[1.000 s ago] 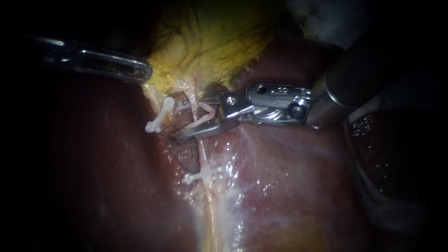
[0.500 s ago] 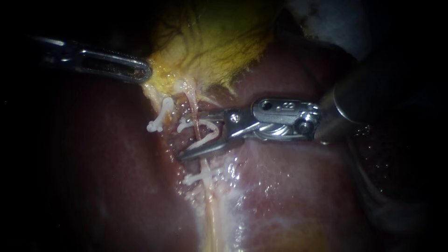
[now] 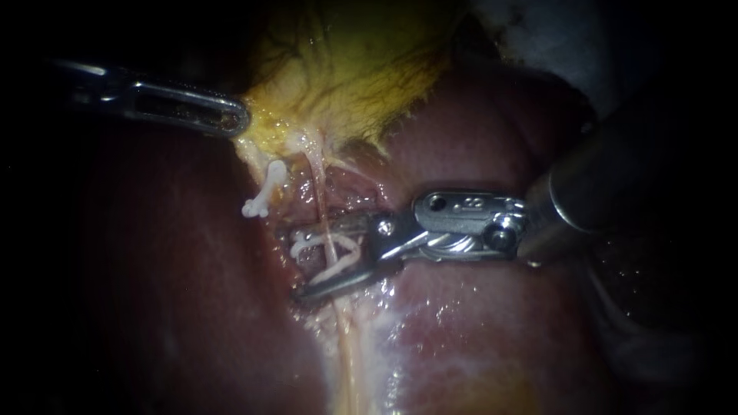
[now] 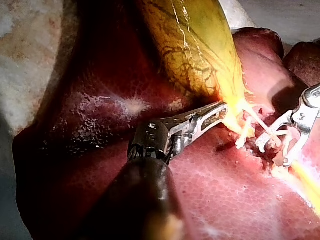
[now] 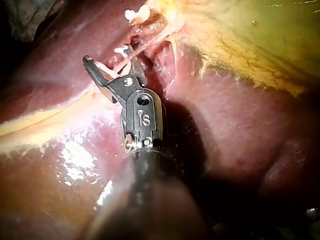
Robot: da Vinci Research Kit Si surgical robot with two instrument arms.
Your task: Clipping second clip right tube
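Note:
In the endoscope view my left instrument [image 3: 231, 117] comes in from the left, its jaws shut on the yellow gallbladder [image 3: 346, 69] at its lower edge. From there a thin pale tube [image 3: 317, 192] runs down over the liver [image 3: 477, 323]. My right instrument [image 3: 298, 261] straddles this tube with its jaws standing apart. They hold an open white clip [image 3: 332, 257] whose legs lie on either side of the tube. In the right wrist view the same instrument [image 5: 107, 57] carries the clip [image 5: 120, 50] across the tube.
A closed white clip [image 3: 265, 194] sits on a second, shorter tube left of the clipped one. The left wrist view shows my left instrument [image 4: 215, 114] on the gallbladder's neck and my right instrument [image 4: 280, 150] ahead of it. Liver surrounds the site.
My right instrument has slid down along the tube with the open clip, away from the gallbladder. Its lower jaw now covers the clip seen lower on the tube. The left instrument has not moved.

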